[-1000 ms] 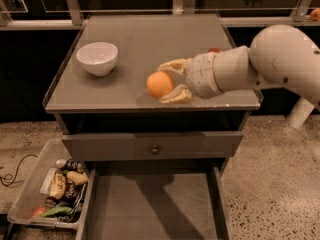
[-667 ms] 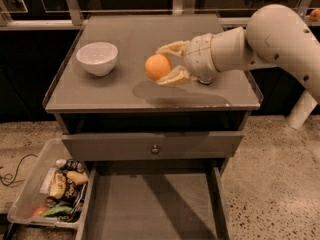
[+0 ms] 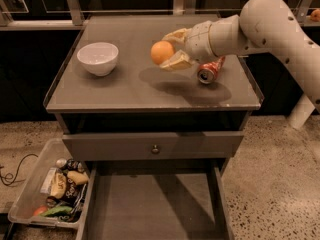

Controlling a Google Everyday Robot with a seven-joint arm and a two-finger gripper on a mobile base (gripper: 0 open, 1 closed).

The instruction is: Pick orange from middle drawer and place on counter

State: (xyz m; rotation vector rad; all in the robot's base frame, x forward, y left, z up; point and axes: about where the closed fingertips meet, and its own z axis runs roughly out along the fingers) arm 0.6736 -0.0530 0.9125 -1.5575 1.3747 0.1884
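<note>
The orange [image 3: 162, 52] is held between the pale fingers of my gripper [image 3: 169, 50], above the middle of the counter [image 3: 120, 91]. A shadow lies on the counter below it. My white arm reaches in from the upper right. The middle drawer [image 3: 155, 204] stands pulled open at the bottom, its flat grey floor bare.
A white bowl [image 3: 98, 58] sits on the counter's left side. A red soda can [image 3: 209, 70] lies on its side just right of the gripper. A clear bin of snacks [image 3: 52, 189] stands on the floor at the lower left. The top drawer front [image 3: 155, 145] with knob is shut.
The gripper has carried the orange up and back from the counter's front edge towards its middle. The soda can, hidden before behind the arm, now shows.
</note>
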